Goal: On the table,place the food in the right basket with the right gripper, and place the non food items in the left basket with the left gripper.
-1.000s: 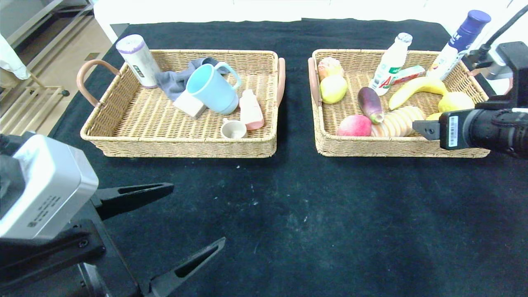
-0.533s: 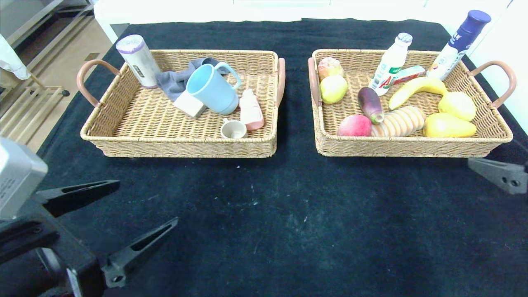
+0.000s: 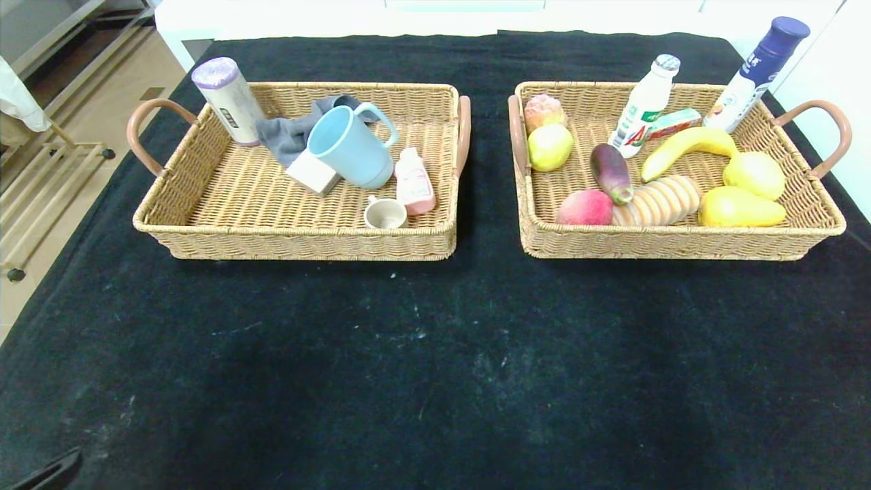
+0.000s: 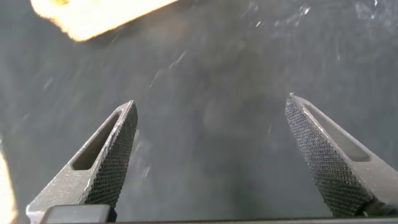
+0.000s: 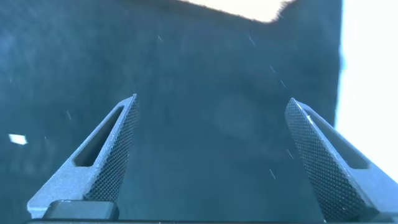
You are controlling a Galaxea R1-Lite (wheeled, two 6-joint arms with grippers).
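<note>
The left basket [image 3: 299,243] holds non-food: a blue mug [image 3: 350,146], grey cloth [image 3: 286,133], a purple-topped roll [image 3: 228,102], a pink bottle [image 3: 414,180] and a small cup [image 3: 385,214]. The right basket [image 3: 667,243] holds food: a banana [image 3: 687,144], eggplant [image 3: 609,170], bread [image 3: 656,199], a peach [image 3: 585,207], yellow fruits [image 3: 738,207] and two bottles [image 3: 643,105]. My left gripper [image 4: 211,99] hangs open over bare black cloth, a corner of wicker [image 4: 93,15] beyond it. My right gripper [image 5: 212,98] is open and empty over the cloth too.
Black cloth [image 3: 435,354] covers the table in front of both baskets. Only a dark sliver of my left arm [image 3: 41,473] shows at the head view's lower left corner. Floor and a rack [image 3: 41,177] lie beyond the table's left edge.
Both arms drew back toward me and out of the head view. The right gripper left the right basket, uncovering a yellow fruit at its front right.
</note>
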